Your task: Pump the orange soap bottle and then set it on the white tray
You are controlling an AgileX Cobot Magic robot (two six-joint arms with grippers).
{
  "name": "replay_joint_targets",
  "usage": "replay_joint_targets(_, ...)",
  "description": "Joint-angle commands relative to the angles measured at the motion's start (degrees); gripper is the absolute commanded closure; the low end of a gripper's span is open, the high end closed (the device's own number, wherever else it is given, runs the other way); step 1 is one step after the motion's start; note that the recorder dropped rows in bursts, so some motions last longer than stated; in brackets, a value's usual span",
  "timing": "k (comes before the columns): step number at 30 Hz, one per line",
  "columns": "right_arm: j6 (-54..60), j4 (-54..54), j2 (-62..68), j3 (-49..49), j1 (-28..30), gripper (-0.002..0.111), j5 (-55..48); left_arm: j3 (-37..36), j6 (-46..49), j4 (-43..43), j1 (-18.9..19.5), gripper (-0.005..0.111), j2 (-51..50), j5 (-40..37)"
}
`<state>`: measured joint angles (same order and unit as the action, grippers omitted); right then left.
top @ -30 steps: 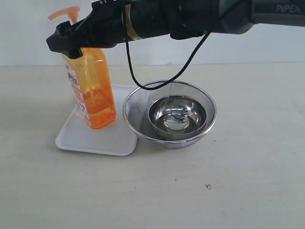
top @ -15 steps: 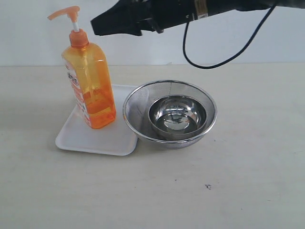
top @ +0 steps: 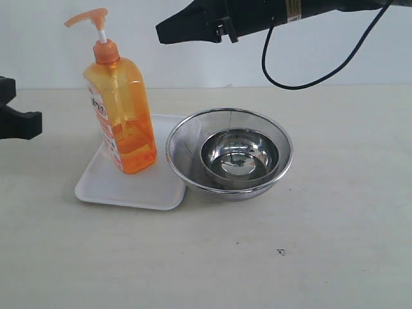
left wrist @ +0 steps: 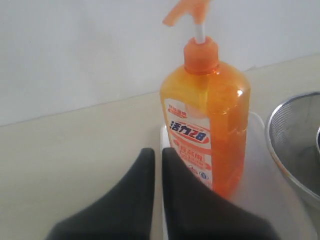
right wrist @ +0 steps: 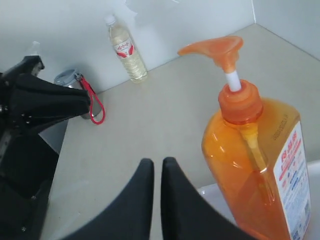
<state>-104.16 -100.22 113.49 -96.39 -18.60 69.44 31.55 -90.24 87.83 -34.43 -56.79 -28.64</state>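
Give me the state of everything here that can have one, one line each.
orange soap bottle: upright on the white tray, pump head up, not gripped.
white tray: lying flat, carrying the bottle.
mesh strainer: upright beside the tray, holding the small steel bowl.
small steel bowl: upright inside the strainer.
left gripper: shut, empty.
right gripper: shut, empty, high and clear of the bottle.

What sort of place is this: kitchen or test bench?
Probably a lab test bench: a beige table against a plain white wall, with an orange soap bottle, white tray and mesh strainer staged on it.
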Motion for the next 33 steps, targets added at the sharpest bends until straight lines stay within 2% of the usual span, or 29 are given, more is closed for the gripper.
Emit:
replay_joint_targets(1, -0.1, 0.3, -0.9, -0.3, -0.3, 0.107, 0.2, -0.3, -20.2, 12.1, 0.2, 0.102, -6.8, -3.8)
replay_joint_targets(5, 1.7, 0.3, -0.6, -0.3, -0.5, 0.107, -4.6, 0.5, -22.8, 12.1, 0.6, 0.102, -12.2, -6.7)
replay_joint_targets(7, 9.9, 0.3, -0.1, -0.3, -1.0, 0.107, -4.4, 0.6, -24.4, 12.1, 1.9, 0.102, -14.2, -6.8)
replay_joint_targets(8, 18.6, 0.3, 1.1, -0.3, -2.0, 0.107, -3.6, 1.0, -24.6, 12.1, 3.8, 0.102, -16.1, -6.8)
replay_joint_targets(10, 24.1, 0.3, 3.0, -0.3, -3.5, 0.107, -5.9, 2.5, -24.8, 12.1, 6.7, 0.102, -18.8, -3.4)
replay_joint_targets(13, 20.7, 0.3, 5.0, -0.3, -4.3, 0.107, -13.5, 5.5, -21.0, 12.1, 9.7, 0.102, -21.7, 2.6)
replay_joint_targets(16, 22.2, 0.3, 5.9, -0.3, -4.3, 0.107, -15.9, 9.8, -15.0, 12.1, 12.2, 0.102, -25.0, 3.8)
replay_joint_targets(18, 22.8, 0.3, 6.0, -0.3, -4.3, 0.108, -19.3, 12.5, -11.7, 12.1, 14.6, 0.102, -27.2, 7.9)
replay_joint_targets(21, 22.3, 0.3, 6.0, -0.3, -4.3, 0.109, -23.5, 15.6, -10.4, 12.1, 18.6, 0.102, -30.4, 15.0)
replay_joint_targets(23, 22.6, 0.3, 6.1, -0.3, -4.3, 0.109, -23.7, 16.9, -10.4, 12.1, 20.5, 0.102, -32.1, 15.8)
replay_joint_targets(28, 23.3, 0.3, 7.5, -0.3, -5.0, 0.109, -30.3, 18.4, -7.5, 12.1, 22.5, 0.102, -32.7, 20.0)
replay_joint_targets(33, 23.3, 0.3, 9.8, -0.3, -6.0, 0.109, -30.5, 19.8, -2.6, 12.1, 22.7, 0.102, -33.6, 22.3)
